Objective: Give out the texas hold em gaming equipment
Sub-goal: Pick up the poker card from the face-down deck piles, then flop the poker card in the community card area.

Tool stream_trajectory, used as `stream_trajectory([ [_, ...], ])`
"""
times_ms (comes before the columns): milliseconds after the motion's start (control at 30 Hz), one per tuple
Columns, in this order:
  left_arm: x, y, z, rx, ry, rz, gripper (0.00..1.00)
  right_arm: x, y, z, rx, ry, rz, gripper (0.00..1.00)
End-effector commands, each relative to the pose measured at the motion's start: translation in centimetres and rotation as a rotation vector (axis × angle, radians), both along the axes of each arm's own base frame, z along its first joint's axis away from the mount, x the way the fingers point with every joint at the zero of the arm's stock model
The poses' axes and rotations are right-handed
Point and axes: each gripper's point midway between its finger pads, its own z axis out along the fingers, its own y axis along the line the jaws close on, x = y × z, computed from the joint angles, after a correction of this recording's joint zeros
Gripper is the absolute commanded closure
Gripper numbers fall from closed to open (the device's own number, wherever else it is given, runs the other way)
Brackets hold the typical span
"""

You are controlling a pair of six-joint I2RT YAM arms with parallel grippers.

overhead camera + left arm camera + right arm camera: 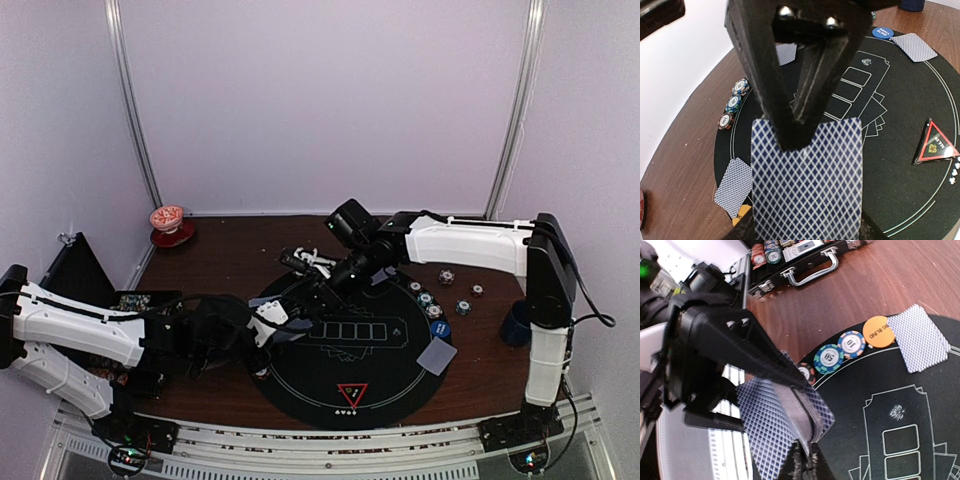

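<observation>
Nearest the arm bases, a brown wooden table [220,260] is seen under a round black mat [400,380], closed in behind by plain pale walls [320,100]. The left arm [80,330] is stretched low from the left edge. The left gripper [797,125] is clamped on a deck [807,185] of blue-diamond-backed cards, held above the mat's left side. The right arm [470,240] is folded over from the right. The right gripper [804,464] is set at the deck's edge with its jaws closed; whether a card is pinched cannot be told.

One red triangle [352,393] is laid at the mat's near rim. Three single cards [733,187] are counted face down around the mat. An orange button [879,331] is placed at the left rim and a blue button [882,33] at the right. Three chips [829,358] are lined beside the orange button, three chips [426,298] beside the blue button, and three chips [464,307] are scattered on bare wood beyond. A mug [516,325] is set at the right edge, a case [805,262] at the left and a cup [168,220] in the far left corner.
</observation>
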Motion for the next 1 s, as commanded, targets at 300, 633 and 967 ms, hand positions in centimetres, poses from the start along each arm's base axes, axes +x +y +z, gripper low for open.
stream_trajectory([
  [300,0.3,-1.5,2.7,-0.104,-0.04,-0.011,0.47,1.4,-2.8,4.0,0.054,0.034,-0.022,1.0],
  [633,0.4,-1.4,2.8,-0.106,-0.041,0.0,0.47,7.2,-7.1,7.8,0.036,-0.146,-0.232,1.0],
  [967,1.1,-0.4,3.4,-0.107,-0.058,0.063,0.47,13.3,-9.6,4.1,-0.24,-0.451,-0.52,1.0],
])
